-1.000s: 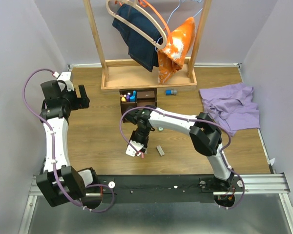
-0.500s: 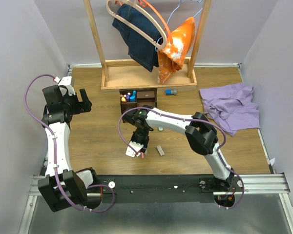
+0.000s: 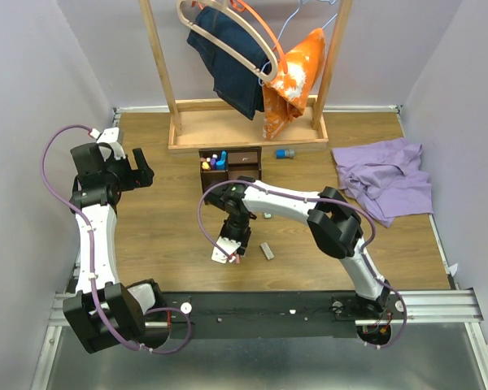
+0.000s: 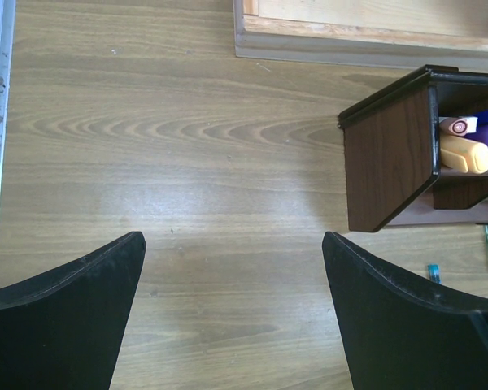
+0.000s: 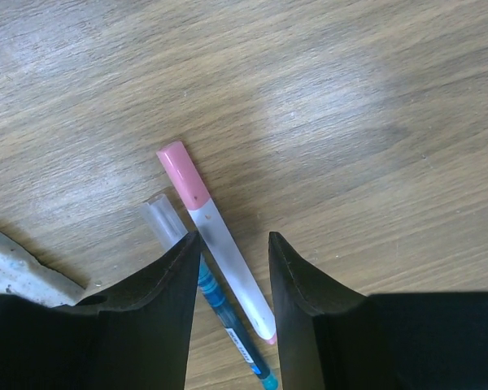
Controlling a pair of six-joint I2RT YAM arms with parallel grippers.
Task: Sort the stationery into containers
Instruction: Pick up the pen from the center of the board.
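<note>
Our right gripper [image 5: 234, 237] sits low over the wood-grain table [image 5: 374, 97], its two matt black fingers [image 5: 309, 309] half parted and straddling a slim pen [image 5: 221, 248]. The jaws are not clamped: a gap shows on either side of the barrel. The pen has a frosted white body and a glossy pink cap, and it lies flat and slanting between the fingers. Just beside it, partly under one finger, lies a second pen [image 5: 164, 218] with a clear ribbed cap and a teal-blue barrel. A speckled, pale eraser [image 5: 16, 266] with a rough edge rests near them.

From above we see both pens well apart from the dark brown wooden organizer [image 3: 230, 162], whose upright slots hold bright highlighter caps. A blue-capped item [image 3: 285, 153] lies beside the organizer.

Our left gripper [image 4: 232, 244] hangs released, its fingers spread as wide as they go over bare, streaky boards. The organizer's smooth side panel stands to one side of it. A rounded yellow highlighter [image 4: 465, 153] shows inside.

Beyond these are a light-wood rack [image 3: 228, 130] and a crumpled purple cloth [image 3: 382, 179].
</note>
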